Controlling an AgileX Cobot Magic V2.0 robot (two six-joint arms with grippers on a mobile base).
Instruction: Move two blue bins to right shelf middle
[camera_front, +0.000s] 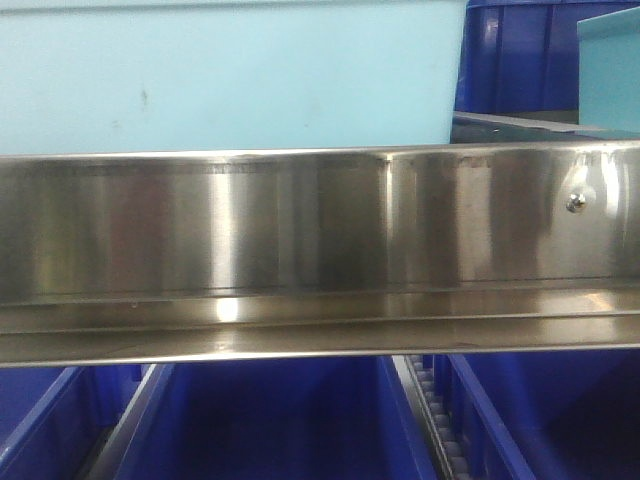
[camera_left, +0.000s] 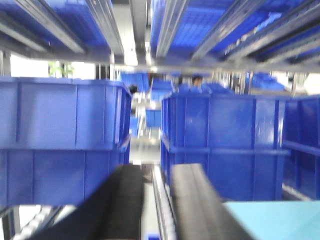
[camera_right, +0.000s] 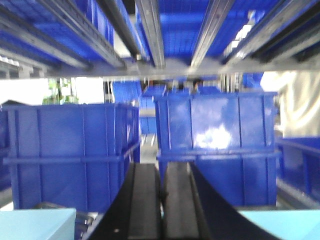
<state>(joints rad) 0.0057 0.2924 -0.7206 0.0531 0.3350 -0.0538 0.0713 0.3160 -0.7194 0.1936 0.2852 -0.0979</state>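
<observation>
Warehouse shelving behind a steel rail (camera_front: 300, 240): two blue bins (camera_left: 225, 145) side by side ahead; left gripper (camera_left: 160, 172) parted, right gripper (camera_right: 161, 170) pinched together, both empty, seemingly aimed for approach.

A brushed steel beam (camera_front: 300, 250) spans the middle of the front view, a screw (camera_front: 577, 203) at its right end. Above it is a pale turquoise panel (camera_front: 230, 75); at lower right, a roller track (camera_front: 440, 420). Metal rails (camera_right: 150, 30) run overhead in the right wrist view, with blurred green foliage (camera_right: 60, 90) at left.
</observation>
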